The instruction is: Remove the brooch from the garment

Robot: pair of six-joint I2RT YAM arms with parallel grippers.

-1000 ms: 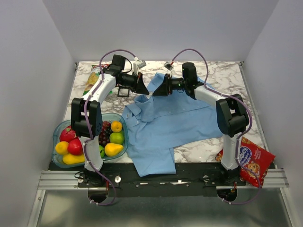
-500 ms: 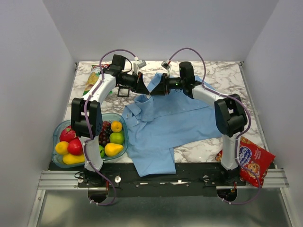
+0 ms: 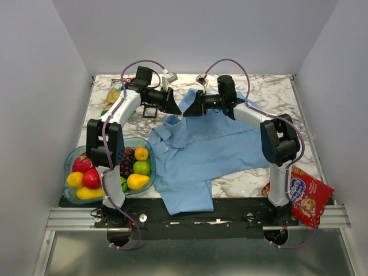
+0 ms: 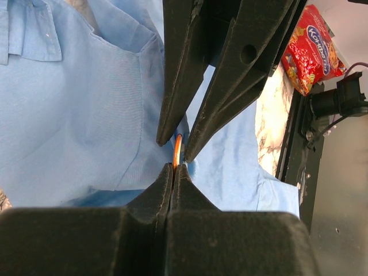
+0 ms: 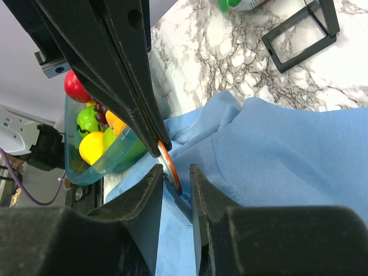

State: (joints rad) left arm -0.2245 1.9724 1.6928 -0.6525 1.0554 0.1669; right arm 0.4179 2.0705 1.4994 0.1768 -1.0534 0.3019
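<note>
The light blue garment (image 3: 201,149) lies spread over the table's middle, and its cloth fills the left wrist view (image 4: 75,115). The brooch (image 5: 171,168) is a thin orange-rimmed disc seen edge-on, also visible in the left wrist view (image 4: 177,150). My left gripper (image 4: 173,168) is shut on the brooch's edge, at the shirt's far collar area in the top view (image 3: 179,109). My right gripper (image 5: 175,173) faces it tip to tip (image 3: 191,110). Its jaws are slightly open and straddle the brooch, with a gap on one side.
A clear bowl of fruit (image 3: 109,169) stands at the near left and shows in the right wrist view (image 5: 98,144). A black frame (image 3: 150,111) and a green packet (image 3: 112,98) lie at the far left. A red cookie bag (image 3: 305,198) hangs at the near right edge.
My right gripper has moved a little left, closing in on the left gripper's tips. The left arm and the shirt have stayed put.
</note>
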